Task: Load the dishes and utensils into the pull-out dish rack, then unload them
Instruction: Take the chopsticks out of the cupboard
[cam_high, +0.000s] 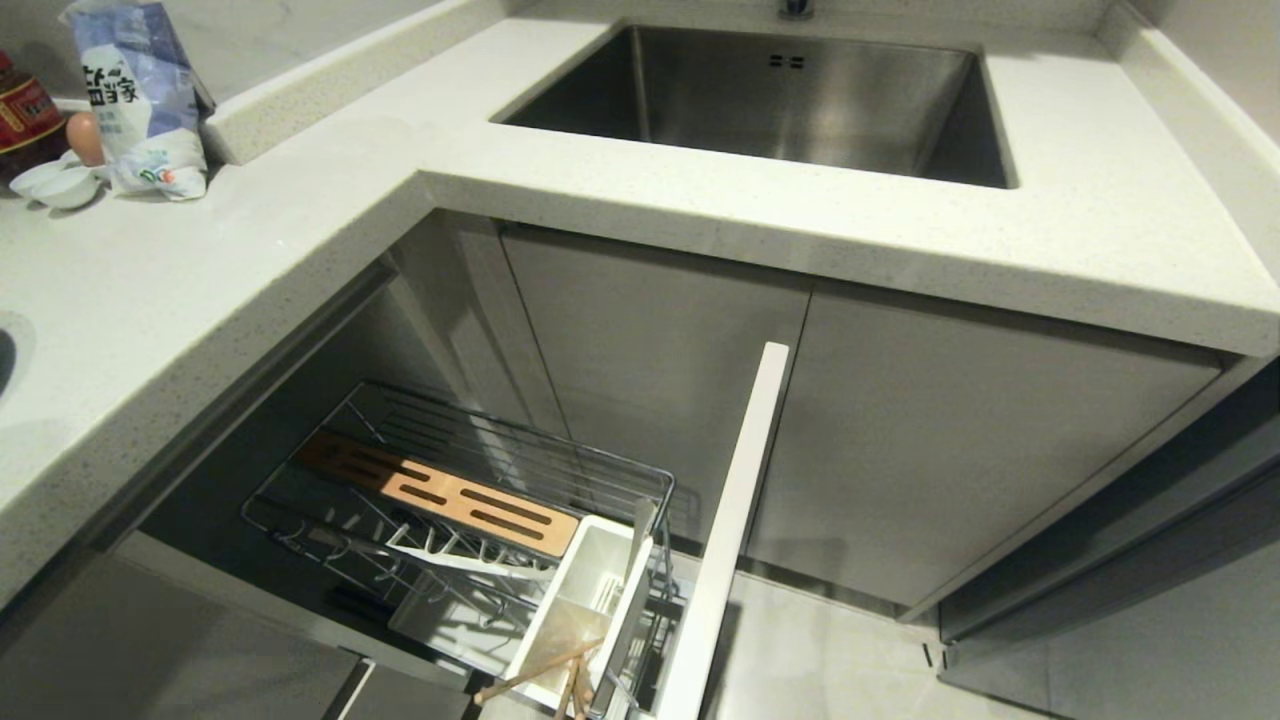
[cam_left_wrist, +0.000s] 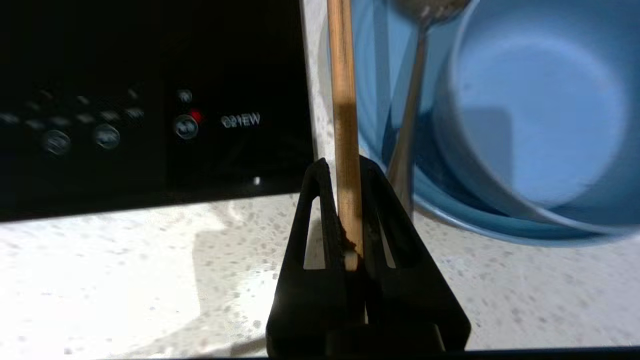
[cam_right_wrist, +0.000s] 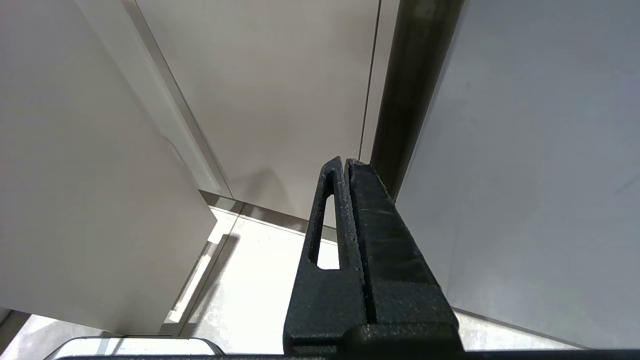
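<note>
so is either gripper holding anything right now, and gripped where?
Left gripper is shut on a wooden chopstick, clamped near one end, the rest sticking out past the fingertips. Right gripper is shut and holds nothing.

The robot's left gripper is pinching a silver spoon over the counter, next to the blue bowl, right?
Not quite. The left wrist view shows the left gripper shut on a wooden chopstick, not the spoon. The spoon is leaning in the blue plate beside the blue bowl. The rest is right: it is over the counter.
</note>
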